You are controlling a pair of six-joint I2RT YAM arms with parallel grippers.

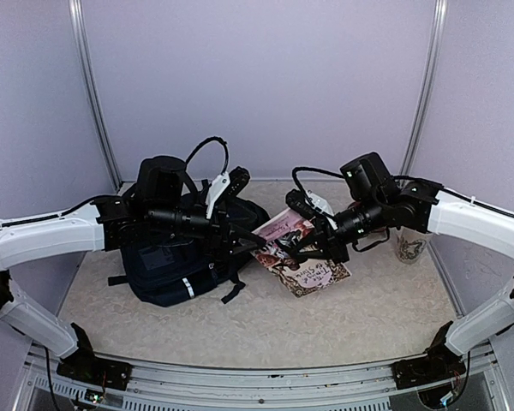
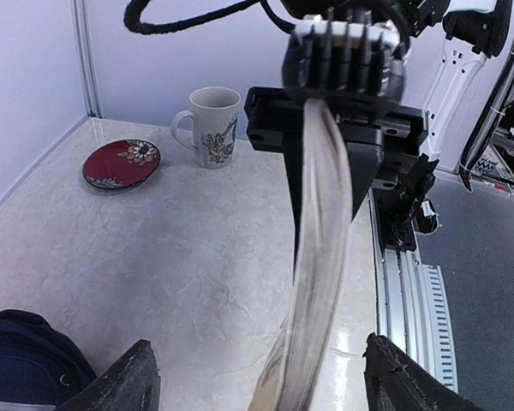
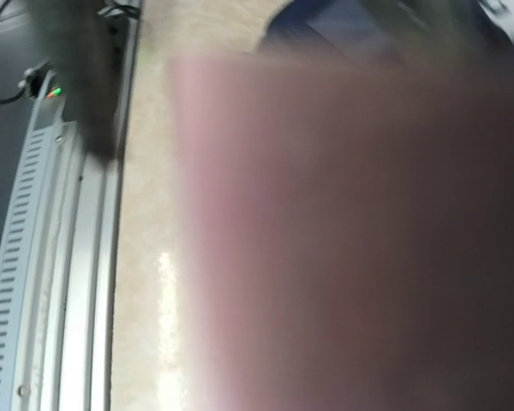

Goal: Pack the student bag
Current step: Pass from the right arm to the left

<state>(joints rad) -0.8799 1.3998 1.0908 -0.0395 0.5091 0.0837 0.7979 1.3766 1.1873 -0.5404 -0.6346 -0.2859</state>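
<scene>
The student bag (image 1: 167, 278) lies on the desk (image 1: 368, 317) under the left arm (image 1: 51, 235), and the book (image 1: 301, 261), clamped in the right gripper (image 1: 324, 248), hangs just right of it, long axis pointing toward the bag, its near edge inside the wide-spread left gripper (image 1: 255, 242).

The student bag (image 1: 167, 272) is a large dark navy fabric backpack lying flat on the left half of the table (image 1: 368, 317), its top toward the back wall. A short pale strip marks its front, and black straps stick out from its near edge.
</scene>
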